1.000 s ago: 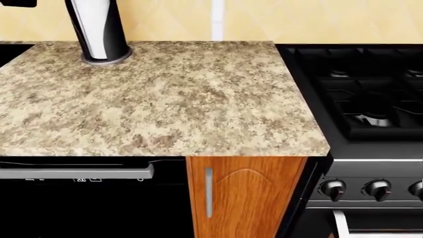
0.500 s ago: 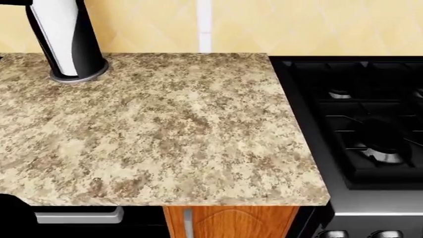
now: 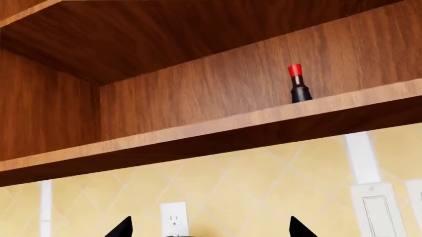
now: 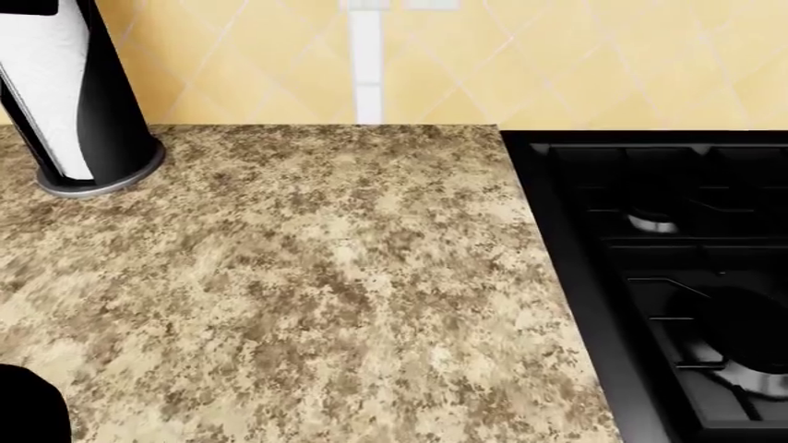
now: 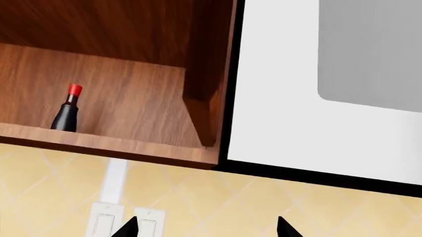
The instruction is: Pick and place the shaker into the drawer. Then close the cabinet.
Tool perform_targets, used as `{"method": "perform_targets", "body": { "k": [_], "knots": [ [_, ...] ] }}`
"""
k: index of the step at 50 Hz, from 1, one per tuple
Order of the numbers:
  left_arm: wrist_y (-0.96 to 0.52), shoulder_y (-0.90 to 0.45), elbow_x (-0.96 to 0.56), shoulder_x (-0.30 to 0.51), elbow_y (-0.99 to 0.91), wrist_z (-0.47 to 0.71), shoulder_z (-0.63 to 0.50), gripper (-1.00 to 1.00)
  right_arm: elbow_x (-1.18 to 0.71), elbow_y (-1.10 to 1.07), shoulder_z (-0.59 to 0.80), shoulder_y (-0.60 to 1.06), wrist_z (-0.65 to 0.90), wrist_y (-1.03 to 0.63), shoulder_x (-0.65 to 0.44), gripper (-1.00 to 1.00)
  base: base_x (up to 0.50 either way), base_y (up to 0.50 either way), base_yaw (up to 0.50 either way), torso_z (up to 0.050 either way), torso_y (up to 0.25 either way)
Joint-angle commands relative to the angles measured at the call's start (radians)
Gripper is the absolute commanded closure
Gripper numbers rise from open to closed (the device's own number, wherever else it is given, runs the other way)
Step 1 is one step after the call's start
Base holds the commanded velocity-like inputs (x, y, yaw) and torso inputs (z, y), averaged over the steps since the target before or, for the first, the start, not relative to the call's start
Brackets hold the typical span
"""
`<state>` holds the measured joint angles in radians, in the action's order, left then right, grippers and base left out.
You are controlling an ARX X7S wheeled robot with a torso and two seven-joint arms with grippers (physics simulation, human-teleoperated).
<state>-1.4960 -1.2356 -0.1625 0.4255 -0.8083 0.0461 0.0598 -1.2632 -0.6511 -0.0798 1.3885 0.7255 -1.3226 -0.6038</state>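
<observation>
- Left wrist view: the shaker (image 3: 299,84), a dark bottle with a red cap, stands upright on the wooden cabinet shelf (image 3: 218,129), in the upper right of the frame, close to the shelf's front edge. Only the two dark tips of the left gripper (image 3: 209,230) show at the bottom edge, spread well apart with nothing between them, so the shaker lies above and beyond the tool.
- Right wrist view: the same shaker (image 5: 67,108) sits at centre left, long axis vertical, near the shelf lip. The right gripper (image 5: 206,230) shows two tips, likewise parted and empty.
- Neither arm looks clearly nearer; both are well apart from the shaker, I judge.
- Around: tiled yellow wall with an outlet (image 3: 173,217) and switches (image 5: 123,223), and a white appliance (image 5: 323,84) beside the cabinet side wall.
- Head view: only the granite counter (image 4: 308,295), a paper-towel holder (image 4: 68,101) at upper left and the stove (image 4: 665,277) at right; no drawer is visible.
- Nothing blocks the shelf front.
</observation>
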Motion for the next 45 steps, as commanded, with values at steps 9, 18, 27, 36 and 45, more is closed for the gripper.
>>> {"method": "perform_targets", "body": {
  "k": [9,18,27,36,45],
  "knots": [
    [0.034,0.015,-0.063,0.014,-0.012,-0.023,0.061,-1.00,-0.020,-0.025,0.004,0.018,0.013,0.009,-0.020,-1.00,0.16,0.00,0.00,0.000,0.000],
    [0.031,0.010,-0.066,0.017,-0.010,-0.021,0.063,-1.00,0.008,-0.040,0.037,0.154,-0.049,0.033,-0.044,-1.00,0.00,0.00,0.00,0.000,0.001],
    [0.029,0.005,-0.070,0.022,-0.007,-0.021,0.066,-1.00,0.050,0.040,0.094,0.351,-0.105,0.018,-0.076,-1.00,0.00,0.00,0.00,0.000,0.000],
    [0.023,0.001,-0.075,0.029,-0.007,-0.023,0.076,-1.00,0.067,0.024,0.071,0.341,-0.065,0.006,-0.128,-1.00,0.00,0.00,0.00,0.002,0.004],
    [0.020,0.002,-0.079,0.032,-0.008,-0.020,0.077,-1.00,-0.058,-0.018,-0.019,0.236,0.011,-0.016,-0.134,-1.00,0.00,0.00,0.00,0.000,0.001]
  ]
}}
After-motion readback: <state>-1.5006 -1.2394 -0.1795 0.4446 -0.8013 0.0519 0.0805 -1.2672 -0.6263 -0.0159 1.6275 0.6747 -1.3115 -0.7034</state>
